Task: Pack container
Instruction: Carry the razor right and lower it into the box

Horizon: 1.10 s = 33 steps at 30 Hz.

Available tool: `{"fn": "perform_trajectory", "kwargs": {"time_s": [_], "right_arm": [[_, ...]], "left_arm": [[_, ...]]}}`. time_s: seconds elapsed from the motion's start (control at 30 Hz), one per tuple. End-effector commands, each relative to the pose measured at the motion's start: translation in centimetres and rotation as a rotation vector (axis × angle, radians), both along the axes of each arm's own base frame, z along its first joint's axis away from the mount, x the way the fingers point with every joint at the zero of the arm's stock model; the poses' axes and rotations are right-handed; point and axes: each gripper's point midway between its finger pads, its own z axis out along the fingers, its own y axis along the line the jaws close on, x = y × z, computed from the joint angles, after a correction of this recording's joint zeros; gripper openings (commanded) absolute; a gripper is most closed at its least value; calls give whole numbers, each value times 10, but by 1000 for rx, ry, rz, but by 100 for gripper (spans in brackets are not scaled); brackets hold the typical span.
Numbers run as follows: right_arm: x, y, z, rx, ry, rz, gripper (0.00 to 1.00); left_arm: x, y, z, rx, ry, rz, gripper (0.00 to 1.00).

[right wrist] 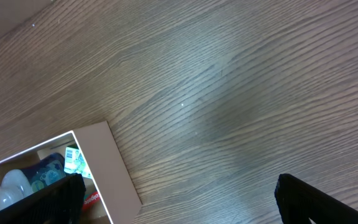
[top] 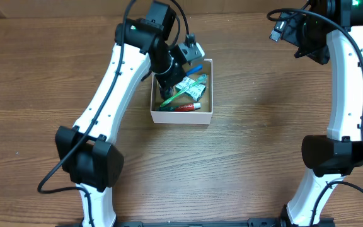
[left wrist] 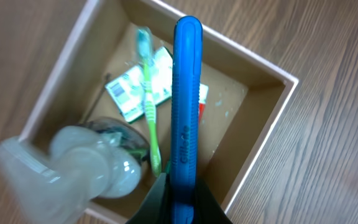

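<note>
The left gripper [left wrist: 180, 202] hangs over the left half of the container [top: 181, 117], clamped narrow on the end of a blue handle [left wrist: 185, 99]. This is probably a toothbrush, though no head shows. The handle reaches from the near corner of the container across to its far wall, and its tip appears to lie over that far rim. I cannot tell whether it touches anything inside.

Inside the container, in the left wrist view, a clear rounded item [left wrist: 98, 168] sits blurred against the left wall. Next to it is a green-and-white packet [left wrist: 135, 84], with a green toothbrush [left wrist: 148, 106] lying across it. A red tube [left wrist: 202, 109] peeks out beside the blue handle.

Well to the right of the container, the right gripper [right wrist: 179, 183] hovers over the bare table [right wrist: 229, 74] with its fingers spread wide, holding nothing.

The main risk is length. The handle looks about as long as the container is wide, so if it is let go square to the walls, one end may catch the rim and tip out. Angling it along the diagonal would likely avoid that. If the gripper goes lower, a finger could also nudge the light cardboard wall and slide the container, or press on the clear item.
</note>
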Motion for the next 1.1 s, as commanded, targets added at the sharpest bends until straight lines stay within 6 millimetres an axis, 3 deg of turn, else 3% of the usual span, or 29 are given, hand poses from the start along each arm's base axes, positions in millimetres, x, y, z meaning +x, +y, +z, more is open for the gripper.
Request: {"fn": "perform_trajectory", "kwargs": {"time_s": [0.0, 0.17, 0.3, 0.33, 0.4, 0.43, 0.63, 0.87, 1.07], "right_arm": [[-1, 1, 13, -2, -38, 4, 100], [-1, 1, 13, -2, -38, 4, 100], [-1, 1, 13, -2, -38, 4, 100], [-1, 1, 13, -2, -38, 4, 100], [-1, 1, 13, -2, -38, 4, 100], [-1, 1, 13, -2, -38, 4, 100], [-1, 1, 13, -2, -38, 4, 100], [-1, 1, 13, -2, -38, 4, 100], [-1, 1, 13, -2, -38, 4, 100]], "left_arm": [[-7, 2, -47, 56, 87, -84, 5], [-12, 14, -83, 137, 153, -94, 4], [-15, 19, -101, 174, 193, -93, 5], [-15, 19, -103, 175, 196, -93, 8], [-15, 19, -105, 177, 201, -94, 27], [-15, 19, -106, 177, 202, -94, 35], [-16, 17, -106, 177, 201, -100, 56], [-22, 1, -97, 179, 176, -139, 63], [-20, -2, -67, 180, 91, -145, 63]]}}
